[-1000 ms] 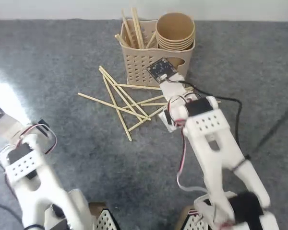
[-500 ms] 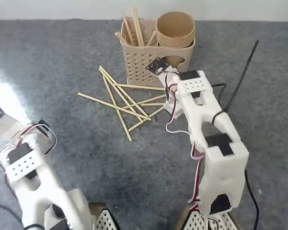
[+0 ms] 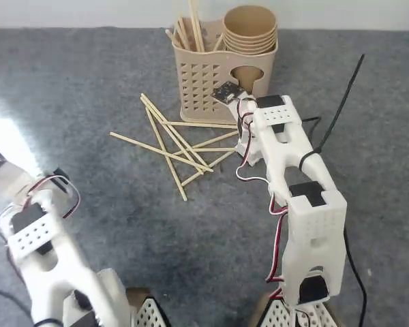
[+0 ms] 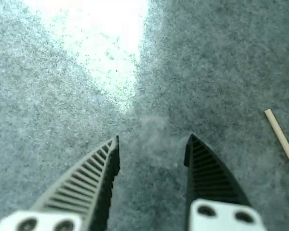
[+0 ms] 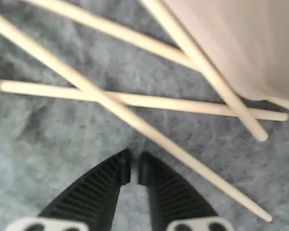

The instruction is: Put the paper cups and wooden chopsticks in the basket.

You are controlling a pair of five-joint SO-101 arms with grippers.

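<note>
I am hovering my clenched, empty right fingers (image 5: 116,169) over loose chopsticks (image 5: 183,103); next, spreading around one; left fingers (image 4: 104,163) released.

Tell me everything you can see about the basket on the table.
The basket is beige and looks like plastic, with slotted walls and a rounded handle cutout in its front. It stands upright at the far side of the grey surface. Seen from the high view, chopsticks stick up from its left part and a stack of paper cups sits in its right part.

Bright glare patch (image 3: 10,146) on grey carpet (image 3: 88,75), soft even light elsewhere.
</note>
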